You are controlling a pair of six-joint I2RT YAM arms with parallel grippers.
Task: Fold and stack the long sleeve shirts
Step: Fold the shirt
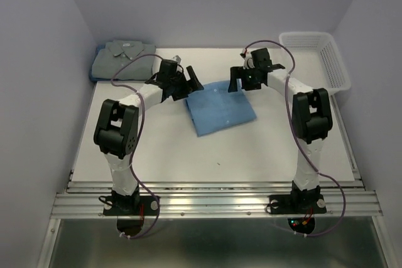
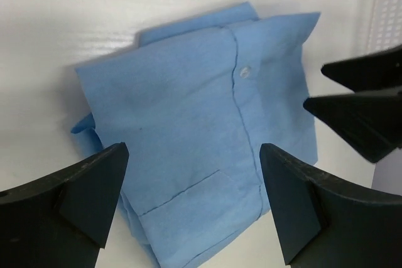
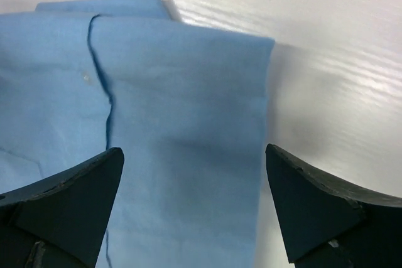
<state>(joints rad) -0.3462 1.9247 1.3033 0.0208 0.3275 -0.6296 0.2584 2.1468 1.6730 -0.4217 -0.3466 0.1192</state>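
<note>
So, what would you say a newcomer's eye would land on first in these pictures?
Most likely the sky-blue shirt, folded into a neat rectangle at the middle of the table, with the left hand and right hand both poised open over it. After that, the grey-green shirt lying folded at the far left corner and the white mesh basket at the far right.

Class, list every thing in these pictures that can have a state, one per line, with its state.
blue shirt: folded, lying flat, unheld, not yet stacked.
grey-green shirt: folded, far left corner, apart from the blue one.
left gripper: open, empty, over the blue shirt.
right gripper: open, empty, over the blue shirt.
white basket: upright, far right corner.
</note>
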